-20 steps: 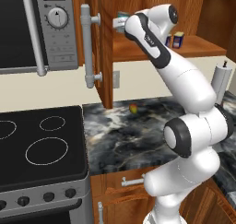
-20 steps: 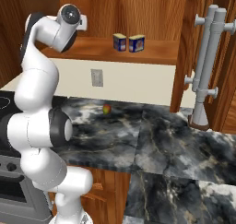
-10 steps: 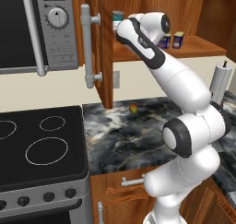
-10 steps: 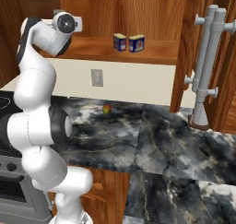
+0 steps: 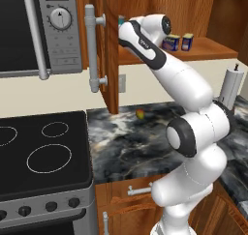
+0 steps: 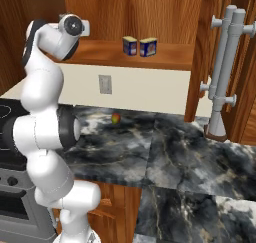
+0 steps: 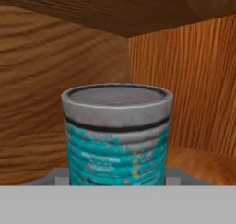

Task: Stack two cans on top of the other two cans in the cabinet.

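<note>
I saw a teal-labelled can (image 7: 117, 135) with a grey rim, two blue cans (image 6: 139, 46), brown wood-grain cabinet (image 6: 150, 9), black-and-grey marbled counter (image 6: 165, 152).

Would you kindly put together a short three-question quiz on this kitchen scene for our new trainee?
1. True or false: two blue cans stand side by side on the cabinet shelf.
2. In the hand view, the can close in front of the gripper has a label that is mostly: A) red, B) teal, C) black.
3. What small round thing lies on the marble counter below the wall socket?

Key
1. True.
2. B.
3. A small red and yellow fruit.
</note>
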Tool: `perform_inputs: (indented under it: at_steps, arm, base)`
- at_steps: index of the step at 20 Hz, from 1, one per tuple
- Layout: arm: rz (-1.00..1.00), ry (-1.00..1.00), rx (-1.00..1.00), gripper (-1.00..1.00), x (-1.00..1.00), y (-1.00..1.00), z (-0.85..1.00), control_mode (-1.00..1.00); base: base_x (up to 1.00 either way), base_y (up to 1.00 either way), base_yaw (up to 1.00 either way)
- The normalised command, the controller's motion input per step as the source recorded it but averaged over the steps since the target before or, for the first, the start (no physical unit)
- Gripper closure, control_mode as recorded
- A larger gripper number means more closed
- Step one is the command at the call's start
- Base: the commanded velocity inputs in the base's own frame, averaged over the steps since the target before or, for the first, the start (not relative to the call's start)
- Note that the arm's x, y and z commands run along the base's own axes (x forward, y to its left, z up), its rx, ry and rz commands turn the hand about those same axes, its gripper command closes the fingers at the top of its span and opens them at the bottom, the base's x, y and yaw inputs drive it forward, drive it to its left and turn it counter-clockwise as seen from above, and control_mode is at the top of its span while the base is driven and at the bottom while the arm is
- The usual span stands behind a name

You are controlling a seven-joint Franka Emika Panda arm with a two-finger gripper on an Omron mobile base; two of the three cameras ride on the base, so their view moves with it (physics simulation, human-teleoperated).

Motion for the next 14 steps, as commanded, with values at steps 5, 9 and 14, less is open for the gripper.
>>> perform_inputs:
  at_steps: [5,9,14]
  arm:
    - [0.03,0.09,-0.07,1.00,0.13,0.16,-0.01,-1.00]
    - [0.03,0.02,-0.04,1.00,0.14,0.15,0.00,-1.00]
    - [0.02,0.00,-0.01,1.00,0.08,0.16,0.00,-1.00]
  base:
    - [0.00,0.00,0.00]
    - [0.00,0.00,0.00]
    - [0.00,0.00,0.00]
